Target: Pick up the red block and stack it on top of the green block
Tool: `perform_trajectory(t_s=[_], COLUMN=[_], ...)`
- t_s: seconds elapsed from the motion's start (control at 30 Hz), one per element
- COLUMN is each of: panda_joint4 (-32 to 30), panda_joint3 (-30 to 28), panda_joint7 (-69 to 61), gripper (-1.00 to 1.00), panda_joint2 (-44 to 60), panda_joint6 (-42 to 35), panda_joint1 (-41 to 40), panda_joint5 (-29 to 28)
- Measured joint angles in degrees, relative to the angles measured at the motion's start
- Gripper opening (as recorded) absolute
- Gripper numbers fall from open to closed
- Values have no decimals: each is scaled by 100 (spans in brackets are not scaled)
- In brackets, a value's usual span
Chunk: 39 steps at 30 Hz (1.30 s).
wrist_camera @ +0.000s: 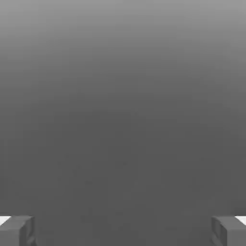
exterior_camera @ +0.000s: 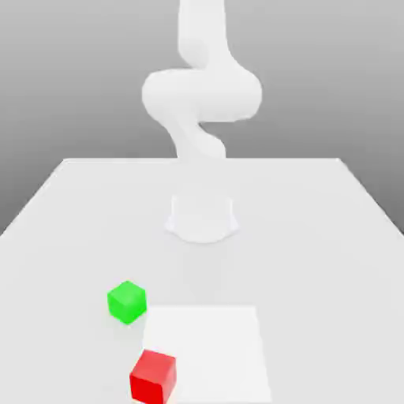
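While the gripper (wrist_camera: 123,230) hangs with jaws wide apart, red block (exterior_camera: 153,376) sits near green block (exterior_camera: 126,301), not touching.

No readable txt, labels, brands, nos. or signs were visible anywhere in either view.

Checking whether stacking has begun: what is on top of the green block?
Nothing rests on the small green cube; its top face is bare and fully visible. The small red cube sits apart on the white table, nearer the camera.
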Motion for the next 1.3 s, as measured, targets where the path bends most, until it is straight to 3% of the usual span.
perform_trajectory(t_s=[0.8,0.97,1.0,1.3], panda_joint4=[-750,-680,-652,-694], panda_joint3=[-210,-175,-161,-170], panda_joint7=[731,711,699,722], gripper=[0,0,-100,-100], panda_joint2=[5021,6060,6251,5990], panda_joint6=[1843,2572,2731,2510], panda_joint1=[-495,-550,-562,-558], panda_joint5=[82,177,193,164])
